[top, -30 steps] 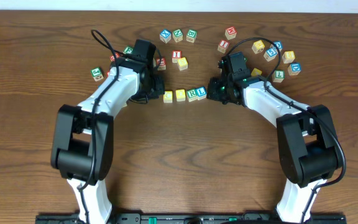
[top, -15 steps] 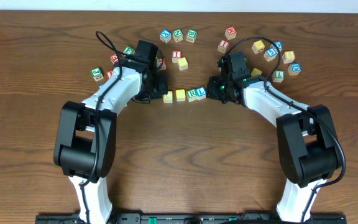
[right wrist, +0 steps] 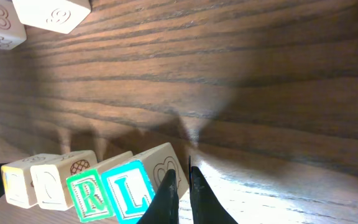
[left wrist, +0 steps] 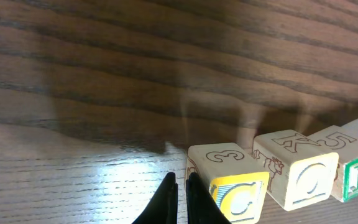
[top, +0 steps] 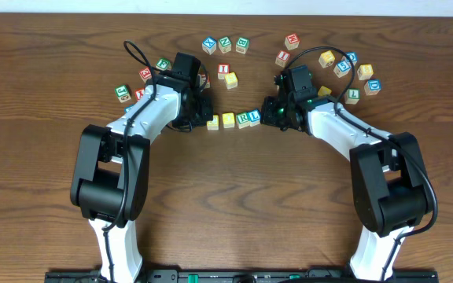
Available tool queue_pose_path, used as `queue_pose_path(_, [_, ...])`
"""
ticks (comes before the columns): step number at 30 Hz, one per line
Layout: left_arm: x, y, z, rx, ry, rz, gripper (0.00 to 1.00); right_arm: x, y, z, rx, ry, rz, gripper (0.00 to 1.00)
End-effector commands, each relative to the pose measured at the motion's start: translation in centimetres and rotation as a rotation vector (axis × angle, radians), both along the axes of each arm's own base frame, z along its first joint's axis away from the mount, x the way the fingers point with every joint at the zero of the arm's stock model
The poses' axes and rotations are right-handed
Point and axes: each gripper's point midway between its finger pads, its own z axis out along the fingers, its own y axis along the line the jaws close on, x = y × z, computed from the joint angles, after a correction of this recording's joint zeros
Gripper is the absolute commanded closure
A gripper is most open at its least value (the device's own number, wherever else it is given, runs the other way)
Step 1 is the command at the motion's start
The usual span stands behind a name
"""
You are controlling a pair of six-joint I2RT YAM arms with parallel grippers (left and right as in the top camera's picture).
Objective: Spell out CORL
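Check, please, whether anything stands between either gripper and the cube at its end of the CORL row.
Nothing visible does. The shut left gripper has its tips right beside the C cube, on its outer side. The shut right gripper sits likewise beside the L cube. Whether either actually touches its cube cannot be told.

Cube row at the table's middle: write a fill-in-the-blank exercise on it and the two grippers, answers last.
Seen from overhead, the row reads C, O, R, ____.
The left gripper, shut, stands at the cube lettered ____.
The R cube has its letter in ____.
The right gripper, at the row's other end, is ____.
Missing words: L; C; green; shut.
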Motion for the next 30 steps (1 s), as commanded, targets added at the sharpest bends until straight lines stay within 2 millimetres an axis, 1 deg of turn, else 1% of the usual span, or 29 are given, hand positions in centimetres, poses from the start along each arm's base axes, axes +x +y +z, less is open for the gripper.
queue_pose_path(1, [-0.6,-0.4,-0.6,-0.009,0.018,-0.030,0.92,-0.3,1.4,-0.2,0.016,0.004,0.043,0.96])
queue_pose_path(7, [-0.9,-1.1,-0.6,-0.004,0.009,-0.075,0.93,-1.3,3.1,-0.2,0.021,0.015,0.080,0.97])
queue_pose_path(14, [-0.8,-1.4,-0.6,0.001,-0.008,-0.115,0.93,-1.7,3.3,-0.3,0.028,0.029,0.087,0.98])
queue_pose_path(21, [-0.3,-1.5,-0.5,0.003,-0.044,-0.155,0.92,-1.7,3.1,-0.4,0.021,0.034,0.082,0.99])
queue_pose_path(30, [-0.5,-1.5,-0.5,0.006,-0.033,-0.154,0.93,-0.4,1.1,-0.2,0.020,0.020,0.032,0.99])
